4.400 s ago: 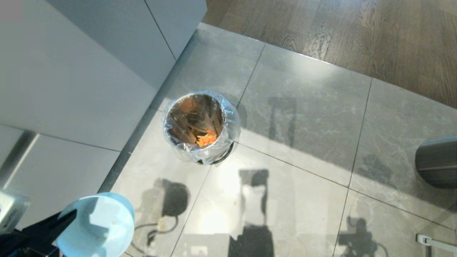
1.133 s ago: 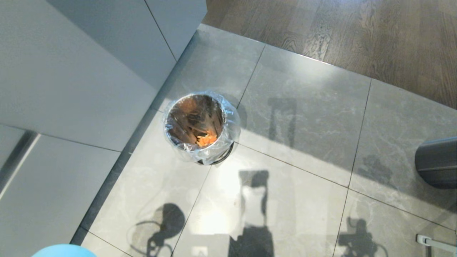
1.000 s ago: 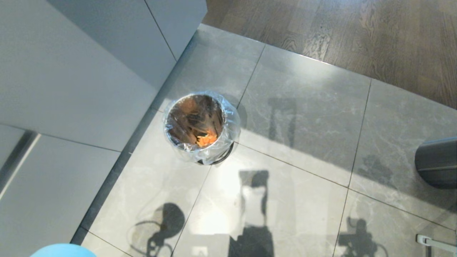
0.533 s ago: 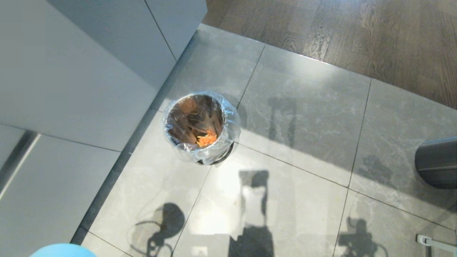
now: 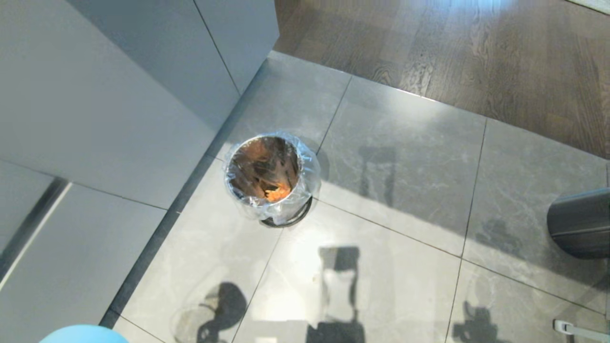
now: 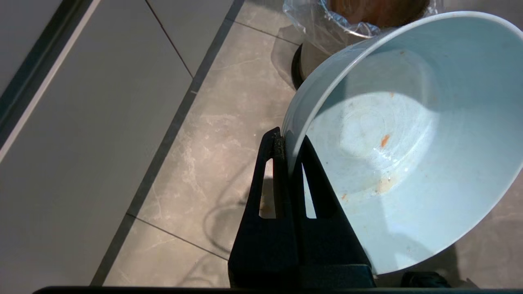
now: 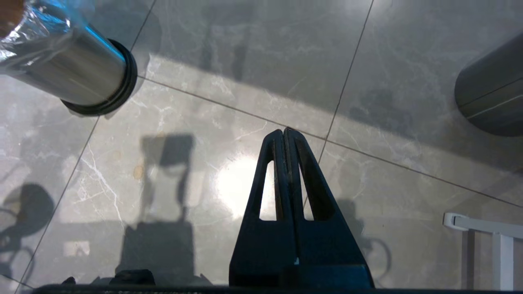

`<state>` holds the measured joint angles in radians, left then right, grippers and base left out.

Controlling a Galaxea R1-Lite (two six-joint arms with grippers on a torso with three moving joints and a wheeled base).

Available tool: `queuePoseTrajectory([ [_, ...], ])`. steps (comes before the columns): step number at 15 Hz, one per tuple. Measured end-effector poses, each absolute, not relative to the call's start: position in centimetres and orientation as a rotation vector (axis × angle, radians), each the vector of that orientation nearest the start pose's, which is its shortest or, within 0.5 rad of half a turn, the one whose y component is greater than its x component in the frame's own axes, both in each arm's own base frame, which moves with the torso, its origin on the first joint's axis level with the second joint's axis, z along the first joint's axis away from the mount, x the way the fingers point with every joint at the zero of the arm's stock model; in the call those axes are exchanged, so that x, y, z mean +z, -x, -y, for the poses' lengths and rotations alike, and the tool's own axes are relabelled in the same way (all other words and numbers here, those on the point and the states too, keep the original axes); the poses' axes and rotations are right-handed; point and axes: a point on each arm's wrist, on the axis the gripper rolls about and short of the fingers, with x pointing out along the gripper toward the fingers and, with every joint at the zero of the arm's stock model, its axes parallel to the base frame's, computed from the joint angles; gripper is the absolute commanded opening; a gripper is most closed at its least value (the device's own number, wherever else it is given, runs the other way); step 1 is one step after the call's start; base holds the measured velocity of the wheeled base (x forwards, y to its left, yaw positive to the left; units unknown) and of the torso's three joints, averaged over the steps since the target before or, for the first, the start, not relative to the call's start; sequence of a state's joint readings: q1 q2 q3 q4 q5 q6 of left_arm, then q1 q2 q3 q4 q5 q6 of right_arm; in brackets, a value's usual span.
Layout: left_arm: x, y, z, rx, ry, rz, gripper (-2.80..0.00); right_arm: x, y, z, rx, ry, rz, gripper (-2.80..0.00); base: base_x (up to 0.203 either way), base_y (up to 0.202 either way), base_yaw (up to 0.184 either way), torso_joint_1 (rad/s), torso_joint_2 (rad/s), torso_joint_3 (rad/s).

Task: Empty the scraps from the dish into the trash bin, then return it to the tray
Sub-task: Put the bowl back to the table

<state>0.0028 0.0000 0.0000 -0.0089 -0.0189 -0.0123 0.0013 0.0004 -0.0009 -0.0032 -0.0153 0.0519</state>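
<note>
My left gripper is shut on the rim of the dish, a pale-blue bowl whose white inside holds only a few orange specks. In the head view just a sliver of the dish shows at the bottom left edge. The trash bin, steel with a clear crinkled liner, stands on the floor tiles, with orange scraps lying inside it. From the left wrist view the trash bin sits just beyond the dish. My right gripper hangs shut and empty over the floor. The tray is out of view.
Grey cabinet fronts run along the left. A dark steel bin stands at the right edge, also seen as the dark bin in the right wrist view. A white stand foot lies at bottom right. Wood flooring starts beyond the tiles.
The whole head view has shifted a little: the bin and floor sit slightly lower and smaller in the picture, so the camera has moved. The dish stays held at the bottom left.
</note>
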Motion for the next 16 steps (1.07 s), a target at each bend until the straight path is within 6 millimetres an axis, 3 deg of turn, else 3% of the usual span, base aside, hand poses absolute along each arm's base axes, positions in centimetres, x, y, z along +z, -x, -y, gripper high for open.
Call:
queuePoseTrajectory([
  [16, 7.64, 2.28, 0.04, -0.010, 0.024, 0.008, -2.80, 7.59, 2.28, 0.04, -0.015, -0.052, 0.004, -2.80, 0.000, 0.000, 0.000, 0.002, 0.00, 0.203],
])
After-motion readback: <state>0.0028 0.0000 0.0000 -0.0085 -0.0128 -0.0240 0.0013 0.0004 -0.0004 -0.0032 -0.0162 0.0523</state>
